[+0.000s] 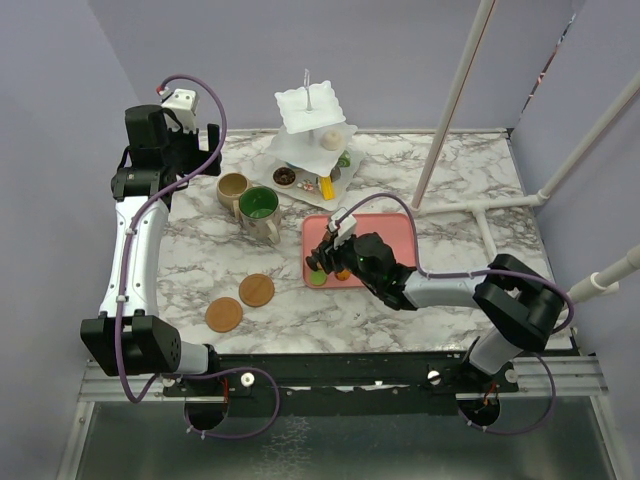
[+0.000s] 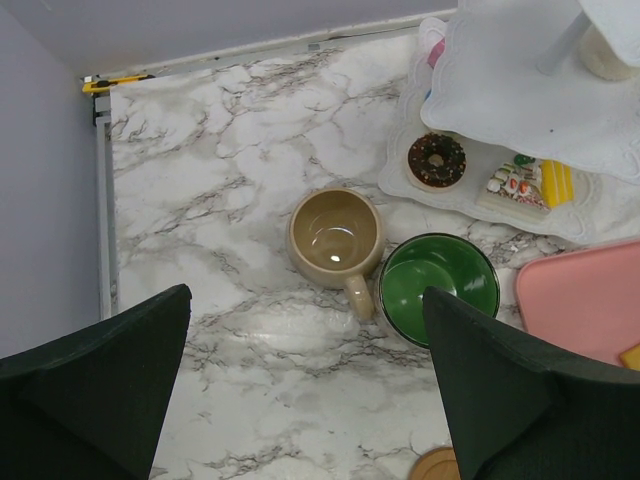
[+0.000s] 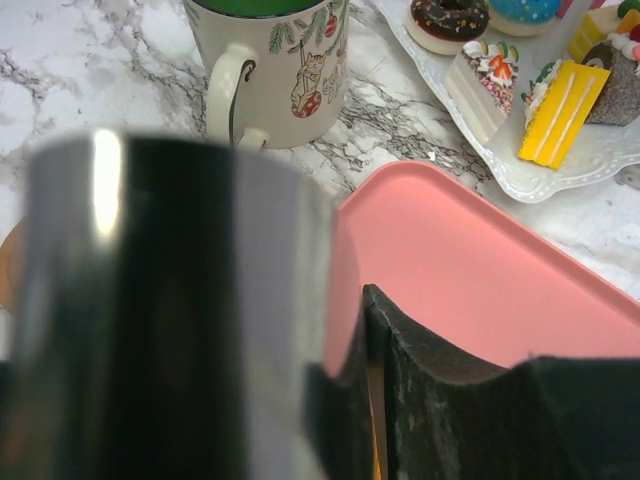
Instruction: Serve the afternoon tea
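Left gripper (image 1: 198,152) upper left, jaws wide apart; right gripper (image 1: 322,262) mid-frame, arm stretched leftward, jaw gap unclear.

Three views, one tabletop (image 1: 200,270)
Top camera looks down from above the near edge; left wrist camera looks down from high, right one sits very low; all show the green-inside mug (image 1: 259,205).

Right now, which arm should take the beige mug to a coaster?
Left. The left pincer, open and empty, hovers close to the beige mug; the right pincer is low at the pink tray, to the right of the green-inside mug.
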Motion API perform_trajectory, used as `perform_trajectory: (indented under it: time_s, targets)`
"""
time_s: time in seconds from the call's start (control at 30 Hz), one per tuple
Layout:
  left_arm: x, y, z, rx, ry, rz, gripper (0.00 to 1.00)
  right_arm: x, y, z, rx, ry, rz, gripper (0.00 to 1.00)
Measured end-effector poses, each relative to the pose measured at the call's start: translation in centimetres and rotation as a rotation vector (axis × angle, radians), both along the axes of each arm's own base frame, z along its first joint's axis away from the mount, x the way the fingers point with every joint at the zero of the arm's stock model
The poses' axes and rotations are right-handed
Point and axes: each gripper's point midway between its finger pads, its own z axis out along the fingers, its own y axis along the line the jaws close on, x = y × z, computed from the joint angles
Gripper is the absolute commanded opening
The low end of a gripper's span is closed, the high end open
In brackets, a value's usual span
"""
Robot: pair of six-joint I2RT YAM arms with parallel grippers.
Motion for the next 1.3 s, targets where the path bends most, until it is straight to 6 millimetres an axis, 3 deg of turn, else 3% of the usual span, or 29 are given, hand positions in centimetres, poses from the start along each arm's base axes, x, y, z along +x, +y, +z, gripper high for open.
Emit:
perform_trajectory:
  time_s: [0.17, 0.33, 0.47, 0.67, 0.87, 0.97, 1.1, 1.3]
  targets:
    - [0.0, 0.2, -0.1, 0.002, 0.003, 0.007, 0.99, 0.1, 0.0, 0.0, -0.007, -0.010, -0.001, 0.30]
    - [0.0, 0.3, -0.3, 0.003, 0.007, 0.011, 0.99, 0.6, -0.3, 0.4, -0.028, -0.038, -0.019, 0.29]
    - [0.0, 0.4, -0.3, 0.005, 0.007, 0.009, 0.99, 1.8, 0.1, 2.4, -0.030, -0.094, -0.043, 0.29]
    - [0.0, 0.4, -0.3, 0.009, 0.006, 0.009, 0.99, 5.2, 0.5, 8.5, 0.019, -0.209, -0.091, 0.29]
    - [0.0, 0.6, -0.4, 0.011, 0.007, 0.012, 0.99, 11.5, -1.2, 18.2, 0.142, -0.347, -0.194, 0.29]
    - [0.0, 0.6, -0.4, 0.011, 0.008, 0.012, 0.99, 14.3, -1.7, 21.2, 0.181, -0.394, -0.218, 0.29]
    - [0.0, 0.6, -0.4, 0.010, 0.008, 0.013, 0.99, 16.7, -1.1, 21.0, 0.173, -0.393, -0.214, 0.29]
    - [0.0, 0.7, -0.2, 0.011, 0.003, 0.014, 0.99, 18.1, 0.3, 17.0, 0.111, -0.332, -0.196, 0.29]
